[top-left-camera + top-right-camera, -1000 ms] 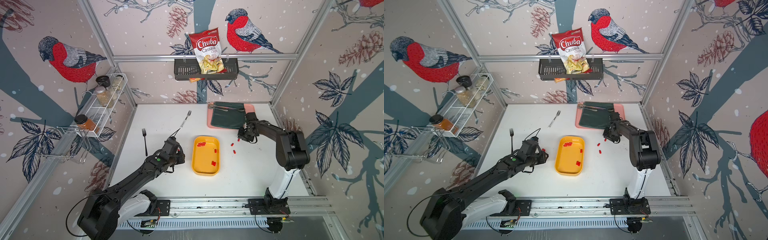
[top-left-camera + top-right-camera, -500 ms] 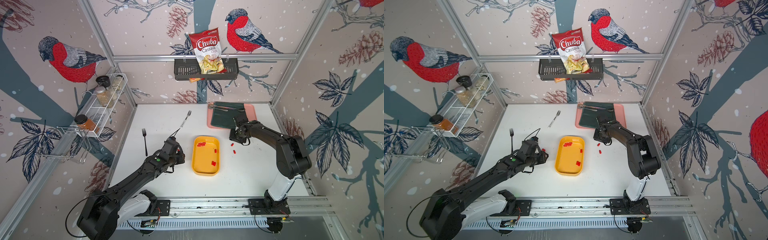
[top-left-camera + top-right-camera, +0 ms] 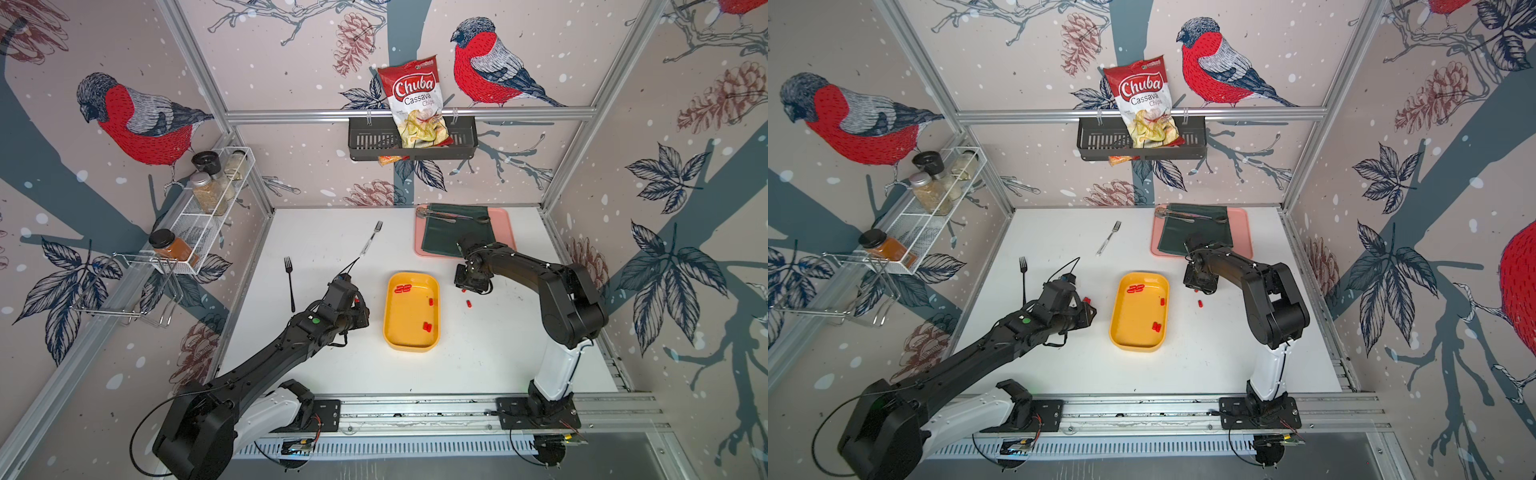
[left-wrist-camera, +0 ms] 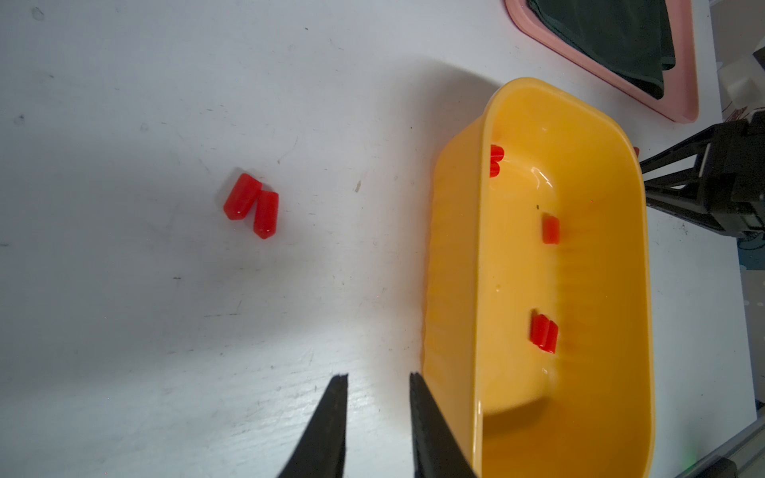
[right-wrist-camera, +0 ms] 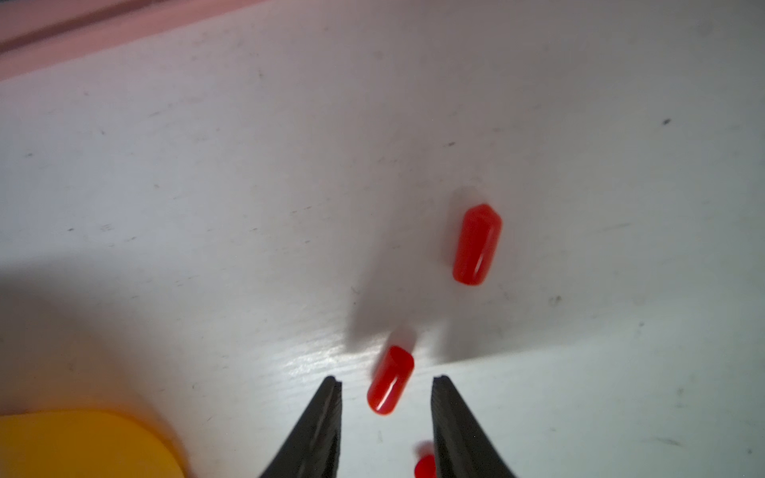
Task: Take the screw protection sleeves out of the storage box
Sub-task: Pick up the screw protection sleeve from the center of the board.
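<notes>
Both hang parted — left gripper [image 4: 378, 375] empty, right gripper [image 5: 387, 378] straddling a seemingly loose sleeve [image 5: 390, 380] right of the storage box [image 3: 411, 348].

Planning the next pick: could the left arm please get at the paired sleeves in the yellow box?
Probably yes: the left pincer is open and empty beside the storage box, and nothing covers the paired sleeves; only the low rim lies between.

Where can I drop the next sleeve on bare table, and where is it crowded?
Free: table between the storage box and the front rail; between black fork and silver fork. Crowded: loose sleeves by the right gripper, two sleeves beside the left gripper.
</notes>
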Controlling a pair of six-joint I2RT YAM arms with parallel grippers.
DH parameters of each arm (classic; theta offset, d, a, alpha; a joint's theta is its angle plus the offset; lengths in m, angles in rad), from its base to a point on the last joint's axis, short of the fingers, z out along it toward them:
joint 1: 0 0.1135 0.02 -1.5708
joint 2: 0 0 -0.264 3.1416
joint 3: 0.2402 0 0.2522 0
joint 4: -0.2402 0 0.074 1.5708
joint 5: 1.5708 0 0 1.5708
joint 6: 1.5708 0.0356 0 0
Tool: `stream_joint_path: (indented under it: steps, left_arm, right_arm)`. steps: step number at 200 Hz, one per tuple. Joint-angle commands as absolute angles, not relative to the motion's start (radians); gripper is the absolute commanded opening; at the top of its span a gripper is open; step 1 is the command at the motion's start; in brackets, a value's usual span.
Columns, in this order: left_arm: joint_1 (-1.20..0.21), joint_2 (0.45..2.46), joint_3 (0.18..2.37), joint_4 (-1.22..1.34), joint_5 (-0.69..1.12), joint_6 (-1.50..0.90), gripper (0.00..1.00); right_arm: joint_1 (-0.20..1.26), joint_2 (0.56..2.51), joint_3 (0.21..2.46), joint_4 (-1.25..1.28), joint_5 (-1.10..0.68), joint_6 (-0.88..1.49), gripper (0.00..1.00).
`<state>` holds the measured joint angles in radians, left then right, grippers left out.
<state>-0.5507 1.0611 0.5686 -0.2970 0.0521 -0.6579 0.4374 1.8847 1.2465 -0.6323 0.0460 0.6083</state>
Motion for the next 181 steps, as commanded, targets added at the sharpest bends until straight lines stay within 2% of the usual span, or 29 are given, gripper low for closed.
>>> stream_joint_path:
  steps: [1, 34, 78, 96, 145, 181]
  left_arm:
    - [-0.548, 1.061, 0.568, -0.273, 0.043, -0.659, 0.29]
    - [-0.548, 1.063, 0.568, -0.274, 0.035, -0.655, 0.29]
    - [-0.547, 1.065, 0.573, -0.279, 0.029, -0.650, 0.29]
    - [-0.547, 1.065, 0.574, -0.282, 0.028, -0.647, 0.29]
    - [-0.548, 1.074, 0.576, -0.279, 0.030, -0.644, 0.29]
    - [-0.547, 1.077, 0.573, -0.267, 0.034, -0.648, 0.29]
  right_arm:
    - [0.440, 1.906, 1.261, -0.655, 0.068, 0.618, 0.39]
    - [0.441, 1.942, 1.279, -0.653, 0.074, 0.612, 0.34]
    - [0.439, 1.972, 1.288, -0.663, 0.083, 0.593, 0.11]
    - [0.447, 1.946, 1.278, -0.669, 0.086, 0.583, 0.05]
    - [0.458, 1.783, 1.222, -0.741, 0.158, 0.492, 0.04]
    - [0.446, 1.777, 1.139, -0.763, 0.230, 0.446, 0.04]
